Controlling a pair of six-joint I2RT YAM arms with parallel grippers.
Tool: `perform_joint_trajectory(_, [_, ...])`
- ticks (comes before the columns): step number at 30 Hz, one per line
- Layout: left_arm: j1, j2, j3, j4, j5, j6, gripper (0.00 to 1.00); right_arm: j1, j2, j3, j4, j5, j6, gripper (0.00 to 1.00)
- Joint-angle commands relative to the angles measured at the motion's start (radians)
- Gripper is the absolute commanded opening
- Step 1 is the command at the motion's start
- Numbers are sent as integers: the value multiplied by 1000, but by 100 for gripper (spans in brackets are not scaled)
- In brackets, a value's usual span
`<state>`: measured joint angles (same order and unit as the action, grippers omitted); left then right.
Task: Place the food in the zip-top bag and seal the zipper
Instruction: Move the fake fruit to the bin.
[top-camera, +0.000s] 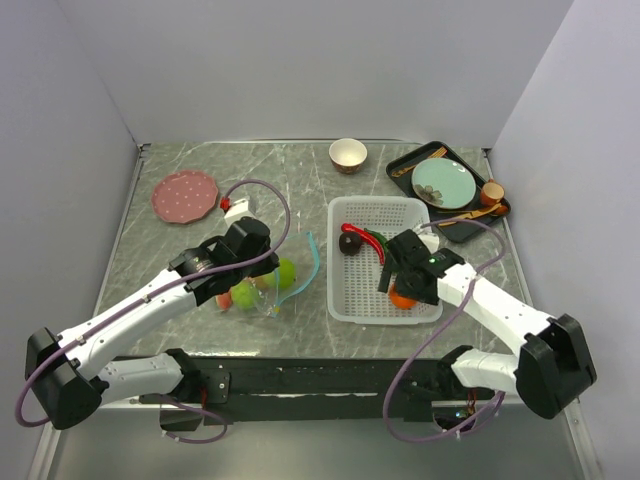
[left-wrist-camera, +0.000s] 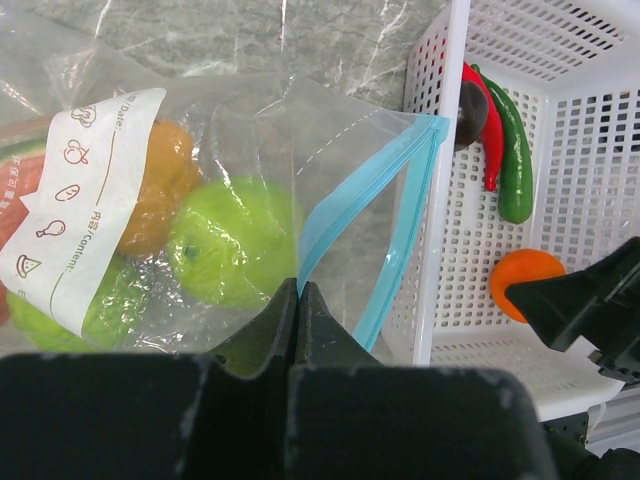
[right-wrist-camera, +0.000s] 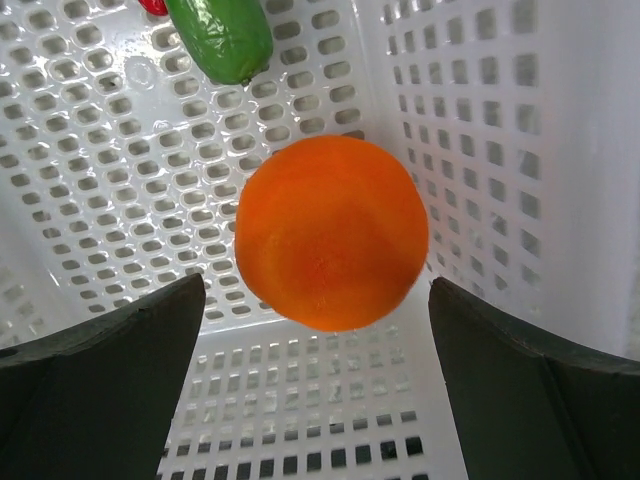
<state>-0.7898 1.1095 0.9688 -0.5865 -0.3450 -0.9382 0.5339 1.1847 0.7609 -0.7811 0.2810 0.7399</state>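
Observation:
The clear zip-top bag lies left of the white basket, with green apples and an orange inside it. Its teal zipper stands open. My left gripper is shut on the bag's mouth edge. My right gripper is open inside the basket, its jaws on either side of a loose orange without touching it. A red chili, a green pepper and a dark brown piece lie at the basket's far end.
A pink plate sits at the back left and a small bowl at the back centre. A black tray with a teal plate and a cup is at the back right. Walls enclose the table.

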Motion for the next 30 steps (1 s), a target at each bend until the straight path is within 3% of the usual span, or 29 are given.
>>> perform_joint_trajectory(1, [0, -22, 25, 27, 3, -7, 1, -3, 48, -5, 71, 0, 0, 99])
perform_joint_trajectory(3, [-2, -17, 30, 21, 0, -10, 1, -3, 58, -5, 101, -28, -16, 96])
perform_joint_trajectory(8, [-2, -17, 25, 27, 3, -10, 1, -2, 101, 54, 161, -106, -77, 69])
perform_joint_trajectory(12, [-2, -14, 25, 24, 1, -10, 1, 0, 141, 118, 183, -164, -109, 59])
perform_joint_trajectory(15, [0, -16, 25, 20, 1, -10, 1, 0, 173, 156, 209, -235, -155, 59])
perform_joint_trajectory(18, [-2, -22, 22, 13, -9, -13, 1, 6, 208, 178, 230, -276, -169, 68])
perform_joint_trajectory(30, [-2, -8, 33, 30, 12, 2, 1, 9, 237, 192, 230, -263, -206, 79])
